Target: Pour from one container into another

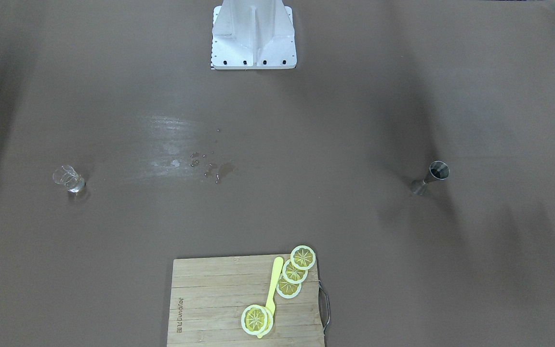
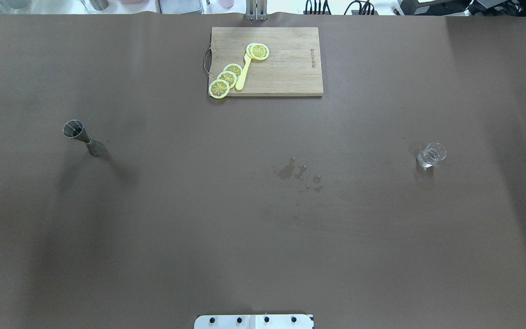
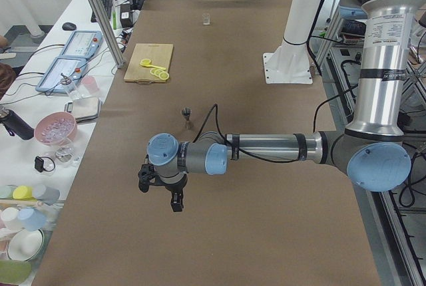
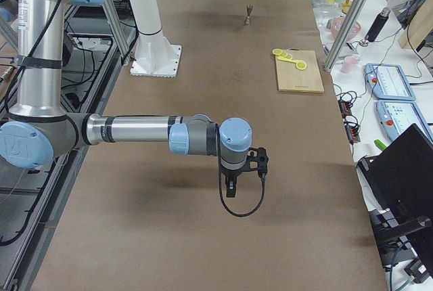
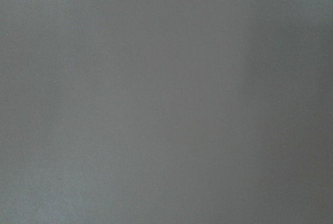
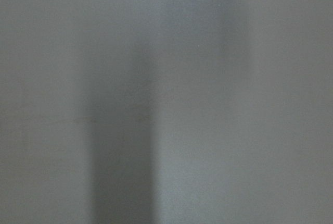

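The small clear glass cup point(image 1: 69, 179) point(image 2: 431, 154) stands upright on the brown table on the robot's right side, with a little clear liquid in it. The steel hourglass jigger point(image 1: 431, 177) point(image 2: 82, 138) point(image 3: 188, 116) stands upright on the robot's left side, far from the cup. My left gripper point(image 3: 176, 201) hangs high over the table's left end, short of the jigger. My right gripper point(image 4: 230, 188) hangs over the right end. Both show only in the side views, so I cannot tell whether they are open or shut. Both wrist views show only blurred table surface.
A wooden cutting board point(image 2: 286, 64) with lemon slices point(image 2: 226, 78) and a yellow knife point(image 2: 243, 75) lies at the far middle edge. Spilled drops point(image 2: 297, 173) wet the table's centre. The white robot base point(image 1: 253, 36) stands at the near edge.
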You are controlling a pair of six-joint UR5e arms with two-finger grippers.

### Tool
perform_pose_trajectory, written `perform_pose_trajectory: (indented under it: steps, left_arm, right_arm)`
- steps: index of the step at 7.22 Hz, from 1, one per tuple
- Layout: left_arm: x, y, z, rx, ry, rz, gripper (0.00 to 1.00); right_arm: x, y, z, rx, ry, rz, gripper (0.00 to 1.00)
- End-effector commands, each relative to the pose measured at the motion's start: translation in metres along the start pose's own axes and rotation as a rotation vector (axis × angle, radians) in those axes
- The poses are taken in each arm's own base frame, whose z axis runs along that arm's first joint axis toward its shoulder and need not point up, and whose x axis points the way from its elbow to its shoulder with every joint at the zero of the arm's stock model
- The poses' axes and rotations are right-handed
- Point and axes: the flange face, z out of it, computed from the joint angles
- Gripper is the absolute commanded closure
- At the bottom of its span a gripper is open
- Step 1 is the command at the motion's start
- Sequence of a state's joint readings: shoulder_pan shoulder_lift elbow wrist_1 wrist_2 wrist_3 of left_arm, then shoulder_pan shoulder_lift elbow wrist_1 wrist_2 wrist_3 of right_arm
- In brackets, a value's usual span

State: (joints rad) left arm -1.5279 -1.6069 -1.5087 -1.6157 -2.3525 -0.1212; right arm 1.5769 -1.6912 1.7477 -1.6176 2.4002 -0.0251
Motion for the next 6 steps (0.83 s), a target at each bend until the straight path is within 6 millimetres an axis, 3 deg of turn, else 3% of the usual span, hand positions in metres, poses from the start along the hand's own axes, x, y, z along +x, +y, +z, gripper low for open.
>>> perform_pose_trajectory:
  steps: [1,3,4,6]
  left_arm:
    - [0.003,-0.002,-0.002,0.002,0.006,0.001,0.01]
    - [0.005,-0.003,-0.004,0.004,0.006,0.004,0.01]
    - [0.006,-0.004,-0.005,0.006,0.008,0.001,0.01]
    - [0.007,-0.006,-0.006,0.006,0.008,-0.004,0.01]
  right_arm:
    - [-0.006,-0.003,-0.002,0.014,-0.023,-0.022,0.00]
    - [-0.019,-0.011,-0.002,0.084,-0.026,-0.134,0.00]
    - [-0.042,-0.014,-0.006,0.093,-0.029,-0.188,0.00]
    - [-0.058,-0.014,0.000,0.076,-0.083,-0.211,0.00]
